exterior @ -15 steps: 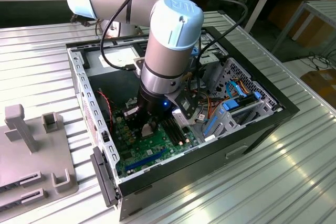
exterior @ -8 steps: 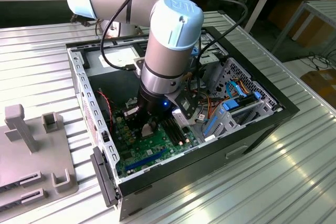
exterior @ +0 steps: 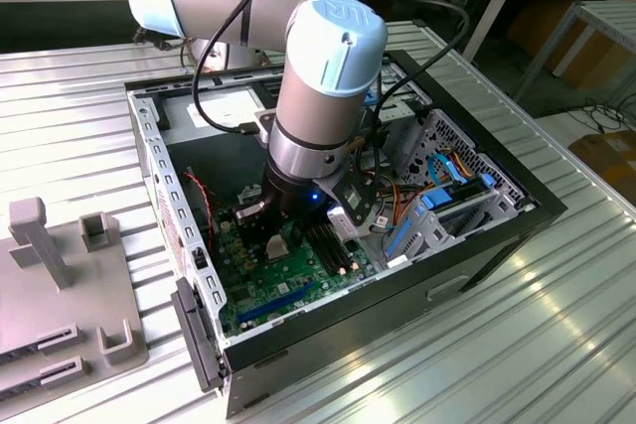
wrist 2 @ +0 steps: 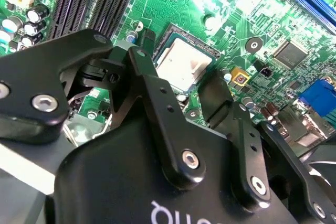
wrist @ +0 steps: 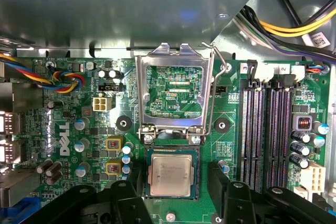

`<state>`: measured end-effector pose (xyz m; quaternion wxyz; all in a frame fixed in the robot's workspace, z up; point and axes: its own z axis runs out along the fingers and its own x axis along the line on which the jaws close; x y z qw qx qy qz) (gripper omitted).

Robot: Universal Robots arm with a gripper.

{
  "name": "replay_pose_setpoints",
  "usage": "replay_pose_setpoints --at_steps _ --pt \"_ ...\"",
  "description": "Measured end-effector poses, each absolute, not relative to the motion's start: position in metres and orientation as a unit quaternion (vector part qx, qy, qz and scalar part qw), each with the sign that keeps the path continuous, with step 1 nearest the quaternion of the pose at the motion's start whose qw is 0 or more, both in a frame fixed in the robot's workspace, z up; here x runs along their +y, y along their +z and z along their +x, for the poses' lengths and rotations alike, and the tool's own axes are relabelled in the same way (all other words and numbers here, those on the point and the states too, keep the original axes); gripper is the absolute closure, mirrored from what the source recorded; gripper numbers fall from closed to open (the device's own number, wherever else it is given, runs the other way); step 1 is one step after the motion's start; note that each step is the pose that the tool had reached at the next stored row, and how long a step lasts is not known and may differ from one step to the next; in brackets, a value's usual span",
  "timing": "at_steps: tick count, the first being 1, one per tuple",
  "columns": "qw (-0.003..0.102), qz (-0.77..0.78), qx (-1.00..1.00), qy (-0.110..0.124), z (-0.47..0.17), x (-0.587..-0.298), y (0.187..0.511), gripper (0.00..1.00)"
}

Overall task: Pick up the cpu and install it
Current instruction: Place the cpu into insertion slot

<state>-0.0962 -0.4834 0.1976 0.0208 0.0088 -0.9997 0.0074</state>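
In the exterior view the arm (exterior: 318, 96) hung inside the open case (exterior: 149, 156), over the board (exterior: 288, 290). In the second wrist view the cpu (wrist 2: 184, 64) lay flat in its socket. The claw (wrist 2: 177, 74) was part open, astride it and holding nothing. In the first wrist view the frame (wrist: 174, 93) stood hinged up. The cpu looked light, stiff, thin and probably delicate underneath, so it was best pinched by opposite edges.
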Motion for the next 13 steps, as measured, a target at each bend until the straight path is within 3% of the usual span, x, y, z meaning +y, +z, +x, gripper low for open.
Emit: replay_pose_setpoints --at_steps 13 --pt "0.021 0.008 -1.0 0.007 -0.0973 -0.4834 0.1973 0.4"
